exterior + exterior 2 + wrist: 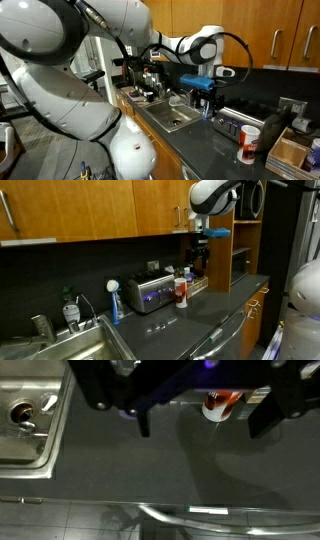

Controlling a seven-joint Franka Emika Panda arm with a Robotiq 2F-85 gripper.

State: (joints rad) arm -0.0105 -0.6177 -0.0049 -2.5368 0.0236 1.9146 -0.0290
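Above countertop (120, 470) | jaws spread wide, empty, touching nothing | canister (222, 405) just beyond them

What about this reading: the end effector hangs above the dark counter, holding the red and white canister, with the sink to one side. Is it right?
Not fully. The end effector holds nothing: in an exterior view the red and white canister stands on the dark counter, apart from it. The rest, with the sink to one side, is right.
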